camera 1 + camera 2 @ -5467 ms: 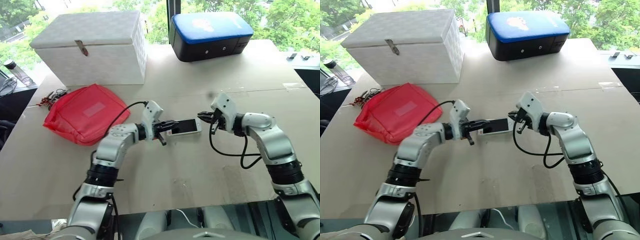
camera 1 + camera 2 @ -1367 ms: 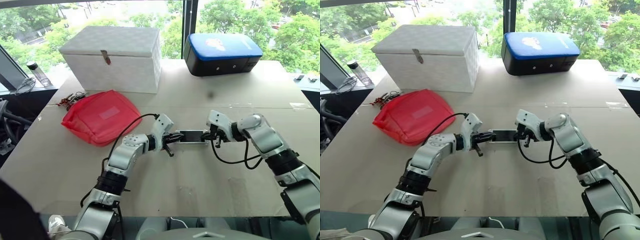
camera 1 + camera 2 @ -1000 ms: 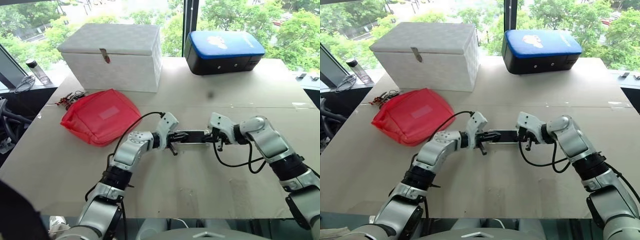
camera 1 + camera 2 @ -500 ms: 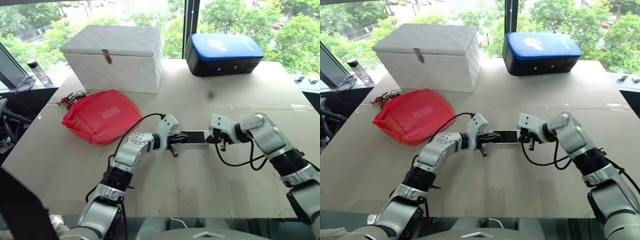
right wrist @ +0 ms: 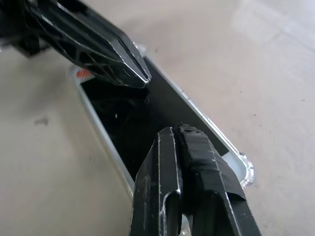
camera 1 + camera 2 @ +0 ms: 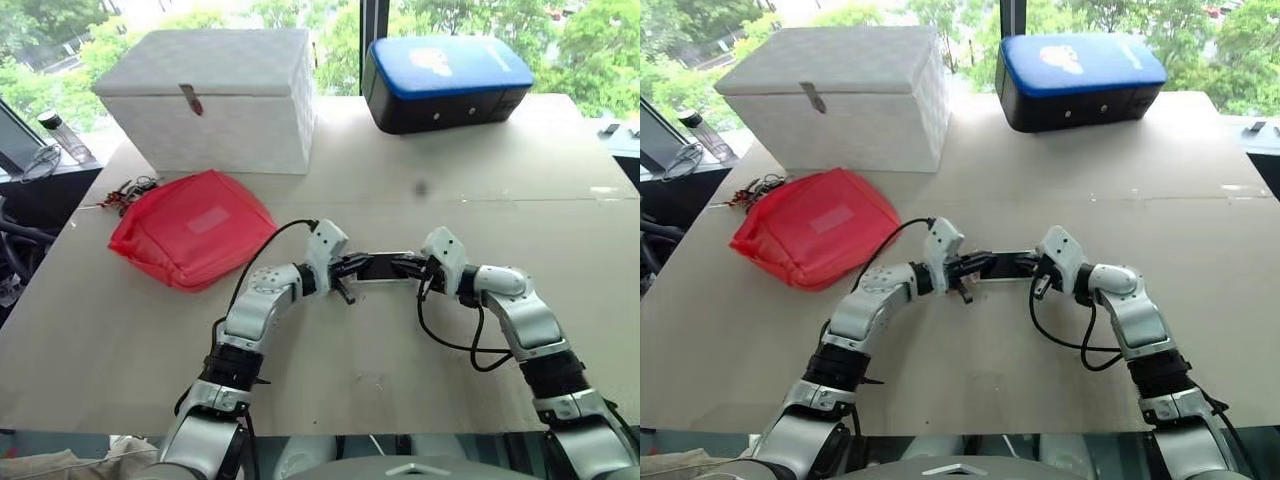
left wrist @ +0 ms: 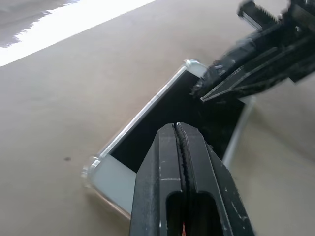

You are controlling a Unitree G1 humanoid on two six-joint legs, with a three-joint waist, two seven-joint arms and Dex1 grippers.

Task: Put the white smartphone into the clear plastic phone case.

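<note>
My gripper (image 7: 178,129), fingers pressed together, hangs over the phone (image 7: 172,118) in its clear case (image 7: 90,168), with the other gripper (image 7: 206,86) on the far end.

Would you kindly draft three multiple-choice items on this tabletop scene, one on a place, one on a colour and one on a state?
1. Where is the white smartphone?
A. between the two grippers
B. on the white box
C. under the red bag

2. What colour is the top of the black case at the table's far edge?
A. green
B. blue
C. yellow

3. How do the left gripper's fingers stand?
A. wide apart
B. pressed together
C. clamped around a cable

Answers: 1 A, the phone lies on the table between the left gripper and the right gripper. 2 B, its lid is blue. 3 B, the left wrist view shows no gap.
</note>
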